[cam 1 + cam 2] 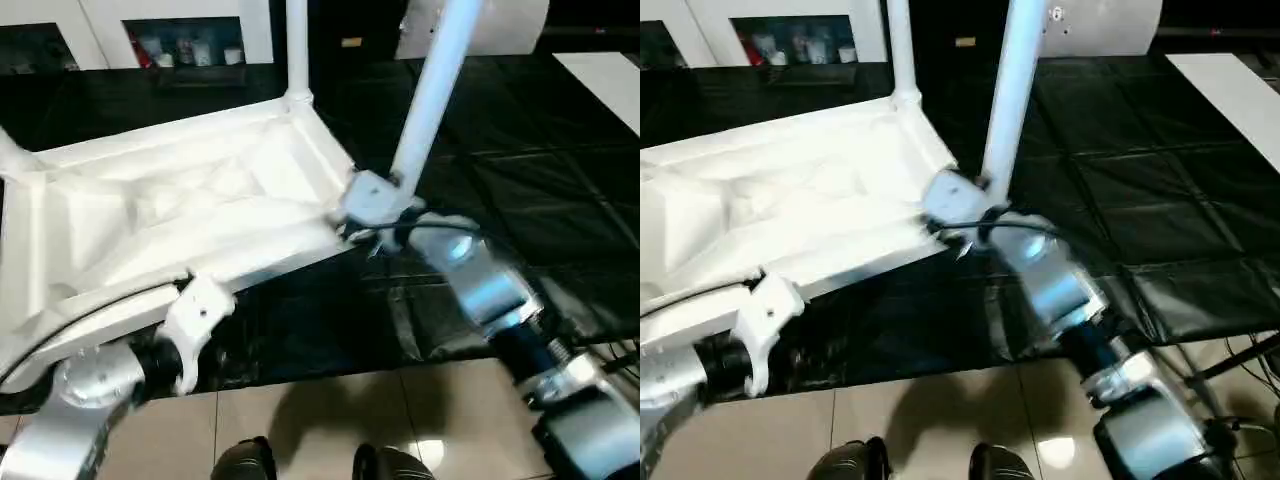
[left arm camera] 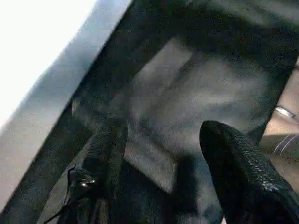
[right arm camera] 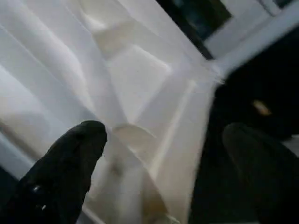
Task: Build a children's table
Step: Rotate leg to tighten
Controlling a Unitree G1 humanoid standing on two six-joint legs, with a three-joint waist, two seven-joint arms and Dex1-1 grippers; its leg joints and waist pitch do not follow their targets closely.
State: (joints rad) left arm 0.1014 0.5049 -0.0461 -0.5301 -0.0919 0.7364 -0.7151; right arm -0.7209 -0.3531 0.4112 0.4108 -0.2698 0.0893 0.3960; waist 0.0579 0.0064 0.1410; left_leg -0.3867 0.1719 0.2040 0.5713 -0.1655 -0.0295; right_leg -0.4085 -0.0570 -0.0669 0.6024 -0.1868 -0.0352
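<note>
White plastic top (image 1: pixel 170 215) lies ribs-up at the work table's (image 1: pixel 1160 180) left near edge, sockets exposed for legs. Left gripper (image 2: pixel 159 158), part open, holds nothing. Two legs (image 1: pixel 432 90) already stand. Right gripper (image 3: pixel 163 154) gapes wide, empty, over the ribs.

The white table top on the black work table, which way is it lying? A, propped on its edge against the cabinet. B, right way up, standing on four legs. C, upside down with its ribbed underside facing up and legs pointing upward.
C: the table top shows its ribbed underside facing up, and a leg rises from its far corner socket, another leg nearer.
</note>
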